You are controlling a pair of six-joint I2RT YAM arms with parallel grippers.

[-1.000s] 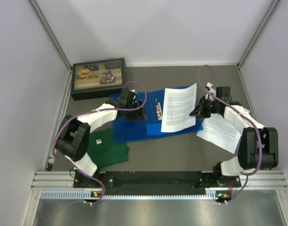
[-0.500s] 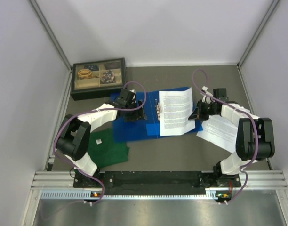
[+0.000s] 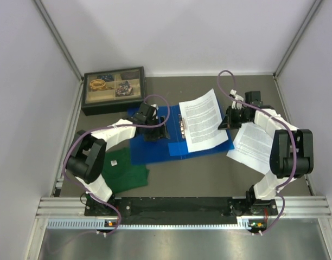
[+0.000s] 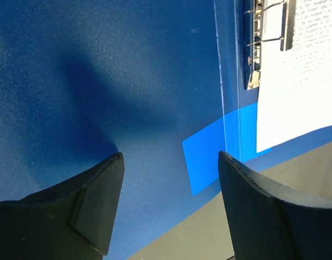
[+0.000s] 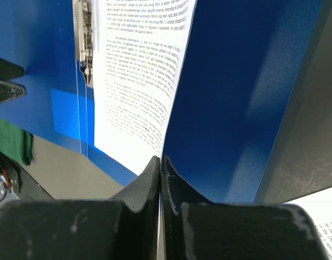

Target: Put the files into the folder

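Pinching the right edge of a sheet (image 5: 136,81), the right claw (image 5: 159,162) has its two fingers pressed flat together with only the paper between them. The held edge is lifted clear of the folder (image 3: 147,151), so the sheet bows upward there and casts a shadow on the blue beneath. The sheet's left edge lies just beside the rings (image 5: 83,38) along the spine. It sits a little askew over the right leaf, and in the top view its far corner shows past the folder's far edge.

The folder lies open and flat near the middle of the table (image 3: 209,179), its left leaf bare. The left claw (image 4: 170,162) is over that bare leaf, fingers spread wide with nothing between them but blue plastic. Its tips are very close to the surface, with a dark shadow by the left finger. Whether they touch cannot be told.

More sheets (image 3: 257,150) lie on the table right of the folder, partly under the right arm, just beside the folder's near-right corner. A green shirt (image 3: 125,172) lies just beside the folder's near-left corner. A black box (image 3: 113,106) with compartments stands at the far left, up against the folder's corner.
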